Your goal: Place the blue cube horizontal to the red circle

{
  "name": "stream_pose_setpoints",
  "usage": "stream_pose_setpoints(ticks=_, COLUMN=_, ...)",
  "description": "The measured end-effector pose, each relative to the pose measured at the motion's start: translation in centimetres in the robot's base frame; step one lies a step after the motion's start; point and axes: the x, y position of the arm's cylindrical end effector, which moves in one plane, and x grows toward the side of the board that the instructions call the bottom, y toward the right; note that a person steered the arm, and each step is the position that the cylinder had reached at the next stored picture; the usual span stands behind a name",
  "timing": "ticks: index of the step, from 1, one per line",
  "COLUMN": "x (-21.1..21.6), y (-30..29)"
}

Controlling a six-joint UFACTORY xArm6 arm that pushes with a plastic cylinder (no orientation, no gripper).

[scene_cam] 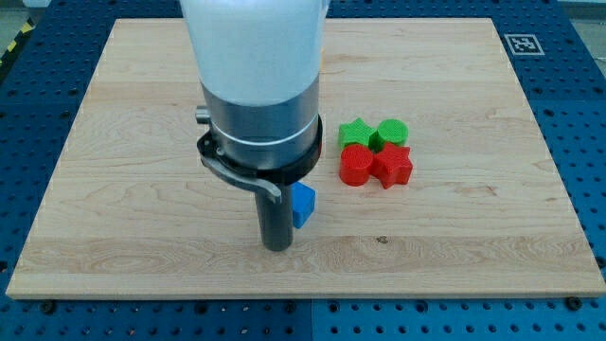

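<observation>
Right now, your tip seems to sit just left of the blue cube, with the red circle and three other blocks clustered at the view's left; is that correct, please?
Not quite: the camera view shows the cluster at the view's right. My tip does sit just left of the blue cube, with the red circle, red star, green star and green circle together.

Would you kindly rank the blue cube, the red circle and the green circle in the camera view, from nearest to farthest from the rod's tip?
Measured from my tip:
1. Blue cube: right beside the rod, on the view's right.
2. Red circle: farther toward the view's right and up, at the cluster's lower left.
3. Green circle: farthest, at the cluster's upper right.
</observation>
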Motion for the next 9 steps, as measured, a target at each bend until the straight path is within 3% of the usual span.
stream_pose_setpoints(ticks=2, x=0.6, y=5.3)
stream_pose_setpoints(ticks=4, x=-3.2, y=2.8)
stream_pose_setpoints(ticks=9, x=-4.4, y=-3.3)
